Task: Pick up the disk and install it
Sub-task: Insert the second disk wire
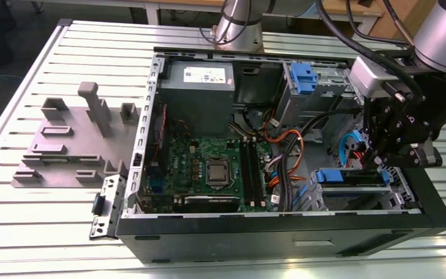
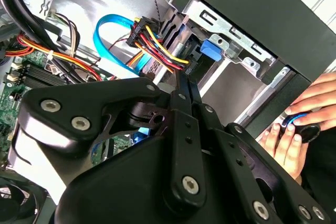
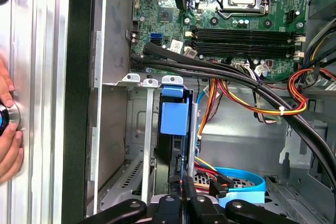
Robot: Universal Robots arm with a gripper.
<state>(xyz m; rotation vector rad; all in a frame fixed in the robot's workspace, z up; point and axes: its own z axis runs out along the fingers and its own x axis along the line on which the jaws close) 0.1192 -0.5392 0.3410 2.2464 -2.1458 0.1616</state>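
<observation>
Disk: blue-framed drive (image 3: pixel 174 129), edge-on in the drive cage (image 3: pixel 137 145) of the open computer case (image 1: pixel 285 224); blue tab (image 1: pixel 339 176) showing at the cage mouth. Appears seated or nearly so.
Gripper: (image 1: pixel 389 154) black linkage fingers directly above the cage, just behind the disk's rear edge. In both wrist views the fingertips (image 3: pixel 181 200) look drawn together; whether they pinch the carrier or are merely closed, I cannot tell.
Step in hand (judgement): pick-up done, insertion late stage; the drive is in the bay, not on the grey fixture block (image 1: pixel 68 145) well away from the gripper.
Ahead of gripper: motherboard (image 3: pixel 231 14) with CPU socket and memory slots.
Beside gripper: red-yellow power leads (image 2: pixel 157 45) and blue SATA cable (image 2: pixel 113 30), close to the fingers.
Next move calls for (judgement): straight travel along the cage rails, no sideways load, clear of the cable bundle.
Bystander: a person's hand (image 2: pixel 299 124) on a control knob outside the case wall.
</observation>
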